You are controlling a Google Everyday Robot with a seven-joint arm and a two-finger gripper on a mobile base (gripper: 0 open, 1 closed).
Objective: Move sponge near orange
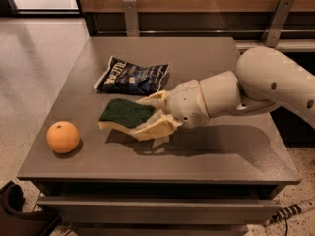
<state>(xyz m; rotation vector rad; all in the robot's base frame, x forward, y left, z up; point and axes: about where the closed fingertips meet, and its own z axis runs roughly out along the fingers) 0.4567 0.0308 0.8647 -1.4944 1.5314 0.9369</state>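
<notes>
1. The gripper [141, 118] sits over the middle of the grey bench [211, 58]. Its white arm [275, 77] comes in from the 3 o'clock side and the gripper points toward 9 o'clock.
2. The two pale fingers [156, 128] are opening around the sponge [125, 113]. One lies along its 1 o'clock edge and the other under its 5 o'clock edge.
3. The sponge has its dark green face up and its yellow foam base below. Its 3 o'clock end is tucked between the fingers, while its 9 o'clock end sticks out past the fingertips.
4. A dark shadow lies on the bench at 5 o'clock from the sponge, under the lower finger. I cannot tell whether the sponge's free end touches the bench.
5. The orange [63, 136] rests on the bench at 8 o'clock from the sponge, near the front-left corner, apart from both the sponge and the fingers.
6. A dark blue snack bag [132, 76] lies flat at 12 o'clock from the sponge, just beyond the upper finger.
</notes>
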